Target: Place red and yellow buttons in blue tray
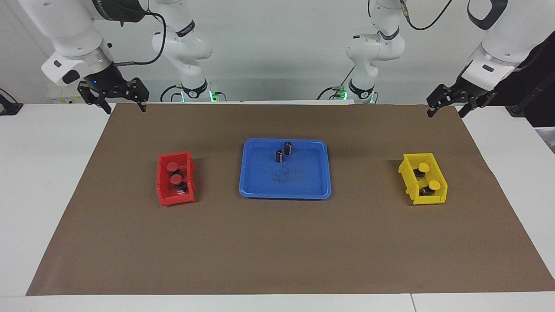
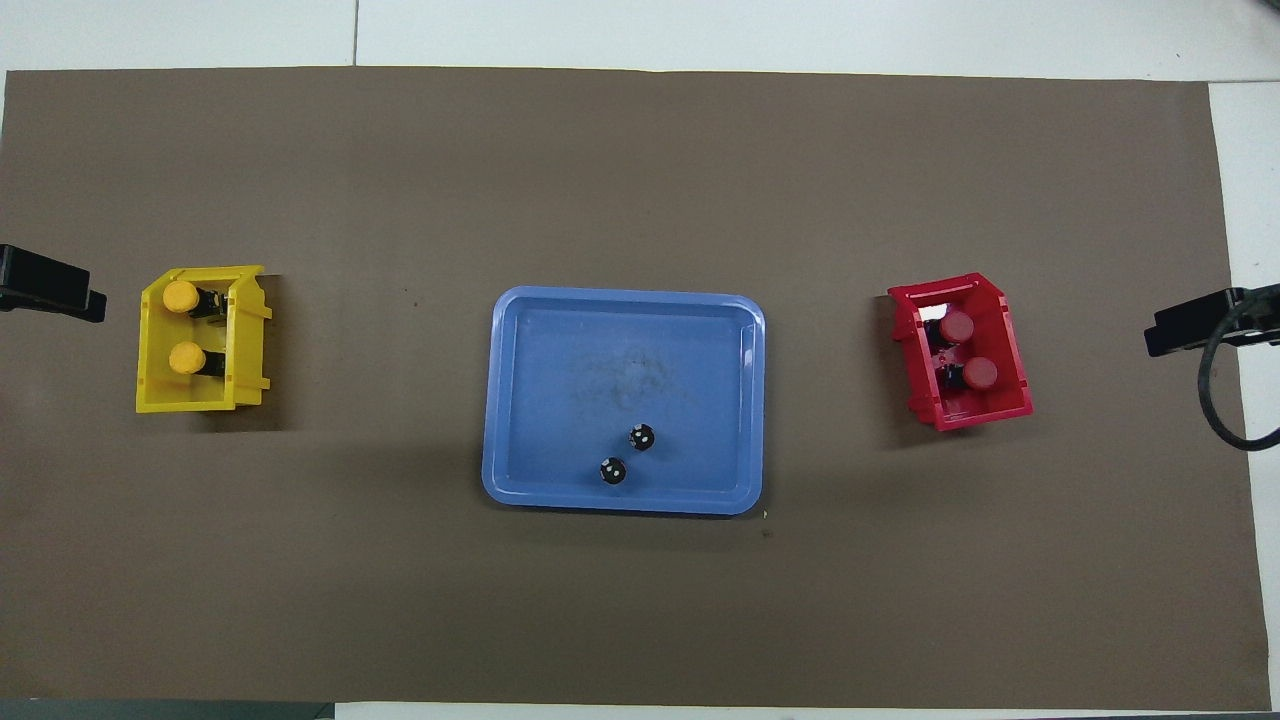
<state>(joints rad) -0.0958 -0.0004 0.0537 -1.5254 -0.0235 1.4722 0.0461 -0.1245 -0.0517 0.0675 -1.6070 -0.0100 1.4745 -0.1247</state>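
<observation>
The blue tray (image 1: pixel 303 182) (image 2: pixel 560 380) lies in the middle of the brown mat. Two red buttons (image 1: pixel 172 166) (image 2: pixel 956 326) lie in a small red bin (image 1: pixel 164 195) (image 2: pixel 1005 330) toward the right arm's end. Two yellow buttons (image 1: pixel 423 167) (image 2: pixel 180 296) lie in a small yellow bin (image 1: pixel 409 182) (image 2: pixel 245 340) toward the left arm's end. My right gripper (image 1: pixel 124 106) is open and empty, raised over the middle of the mat's right edge. My left gripper (image 1: pixel 445 113) is open and empty, raised over the middle of the mat's left edge. Both arms wait.
Two dark capless cylinders (image 1: pixel 279 156) (image 2: pixel 641 437) stand upright in the tray, at its side nearer to the robots. The brown mat (image 1: pixel 277 251) covers most of the white table (image 1: pixel 43 173). A black cable (image 2: pixel 1215 400) hangs by the right gripper.
</observation>
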